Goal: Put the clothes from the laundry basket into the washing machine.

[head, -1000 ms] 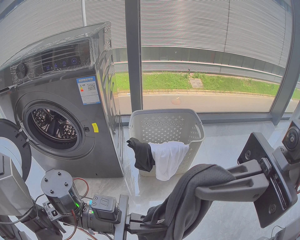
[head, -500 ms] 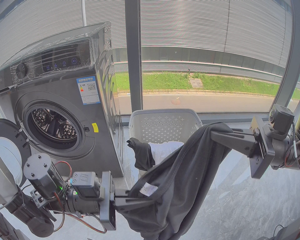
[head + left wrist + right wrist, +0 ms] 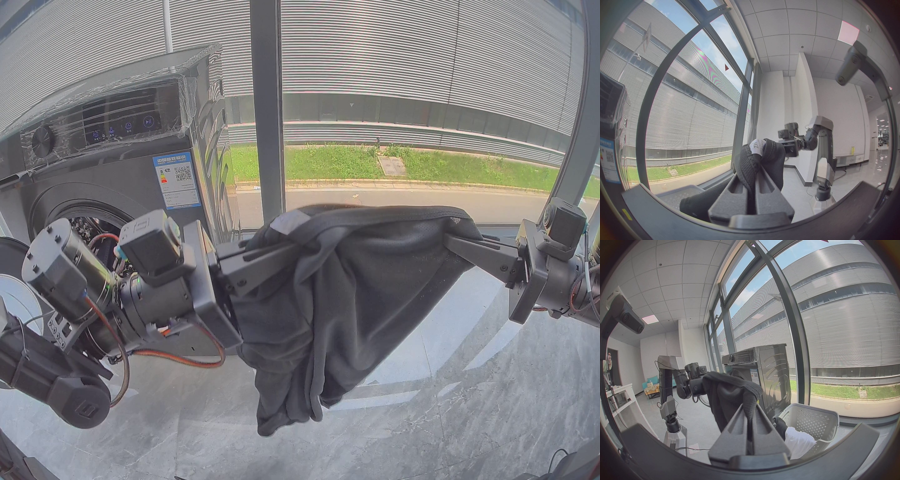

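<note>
- So far we have one dark garment (image 3: 350, 281) out of the laundry basket (image 3: 815, 424), held up in the air between both arms, just to the right of the washing machine (image 3: 187, 112)
- Our left gripper (image 3: 284, 245) is clamped tight on one bunched edge, and our right gripper (image 3: 462, 240) is pinched closed on the opposite edge; the cloth sags between them, clear of the floor
- None of it is in the drum (image 3: 87, 234) yet; the round door (image 3: 9, 300) stands open, so we judge the way in is ready
- Left for this piece: carry it to the opening, push it in, let go
- A white cloth (image 3: 798, 440) and a black one (image 3: 780, 427) hang over the basket's rim, so we judge more trips remain
</note>
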{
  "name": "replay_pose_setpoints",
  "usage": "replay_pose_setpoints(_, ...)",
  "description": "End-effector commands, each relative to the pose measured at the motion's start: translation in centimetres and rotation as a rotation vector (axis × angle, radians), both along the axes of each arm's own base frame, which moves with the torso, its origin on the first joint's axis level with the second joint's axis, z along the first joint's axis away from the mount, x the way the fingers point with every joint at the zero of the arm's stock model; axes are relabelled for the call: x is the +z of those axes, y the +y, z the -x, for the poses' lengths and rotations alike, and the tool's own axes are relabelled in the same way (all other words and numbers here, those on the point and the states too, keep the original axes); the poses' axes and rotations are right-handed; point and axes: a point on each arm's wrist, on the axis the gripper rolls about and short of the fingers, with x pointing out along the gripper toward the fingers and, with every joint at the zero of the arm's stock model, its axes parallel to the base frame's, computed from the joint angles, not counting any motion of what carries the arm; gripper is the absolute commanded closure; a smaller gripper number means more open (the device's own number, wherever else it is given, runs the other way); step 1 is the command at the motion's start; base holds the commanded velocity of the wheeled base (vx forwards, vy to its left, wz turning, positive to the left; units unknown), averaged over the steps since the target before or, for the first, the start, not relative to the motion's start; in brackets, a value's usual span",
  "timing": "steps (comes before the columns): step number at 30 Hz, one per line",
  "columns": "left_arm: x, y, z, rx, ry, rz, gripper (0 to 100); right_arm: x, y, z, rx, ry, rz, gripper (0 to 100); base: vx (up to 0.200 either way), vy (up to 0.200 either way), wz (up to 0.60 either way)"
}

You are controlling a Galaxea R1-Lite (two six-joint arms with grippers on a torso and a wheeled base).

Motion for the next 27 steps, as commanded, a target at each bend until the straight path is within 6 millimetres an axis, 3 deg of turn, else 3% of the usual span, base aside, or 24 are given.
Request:
replay_pose_setpoints(1, 2.2, -0.7, -0.7, 0.013, -0.034, 0.051, 100, 0.2, -0.3, 0.0, -0.010, -0.005, -0.006, 100, 0.000, 0.000, 0.00)
replay_pose_setpoints(27, 1.8, -1.4, -0.7, 0.016, 0.001, 0.032, 100, 0.3, -0.6, -0.1, -0.006, -0.011, -0.004, 100, 0.000, 0.000, 0.00)
